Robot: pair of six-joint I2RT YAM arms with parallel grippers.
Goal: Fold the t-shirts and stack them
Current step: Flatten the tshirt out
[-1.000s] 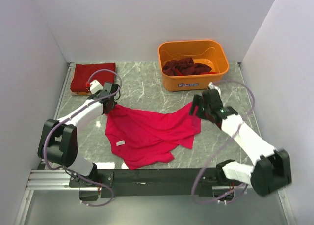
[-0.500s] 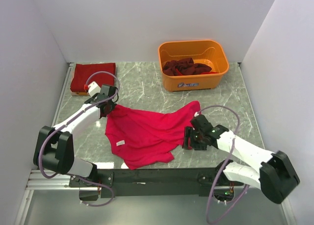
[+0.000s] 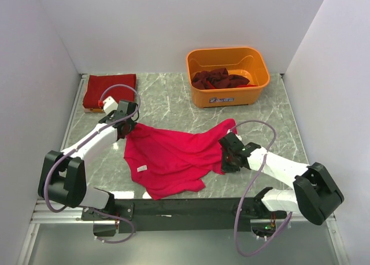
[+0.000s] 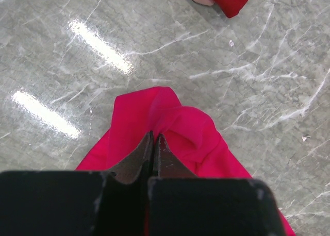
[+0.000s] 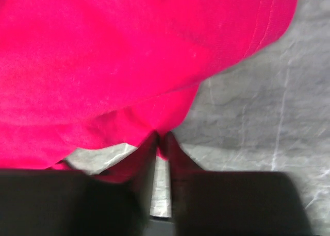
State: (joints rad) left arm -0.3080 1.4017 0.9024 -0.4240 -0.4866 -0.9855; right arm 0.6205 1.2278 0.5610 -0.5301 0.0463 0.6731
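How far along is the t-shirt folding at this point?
Done: one folded dark red shirt lies at the back left. In hand: the pink-red shirt, spread unfolded, pinched by the left tool and right tool at opposite edges. Left: folding it, plus the maroon shirts in the orange tub.

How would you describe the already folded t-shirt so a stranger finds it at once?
On the grey marble-patterned table, look at the far left corner, away from the orange plastic tub. The dark red cloth t-shirt lies there as a flat rectangle. It alone is folded: the bright pink-red t-shirt sprawls mid-table, and the maroon shirts sit heaped in the tub.
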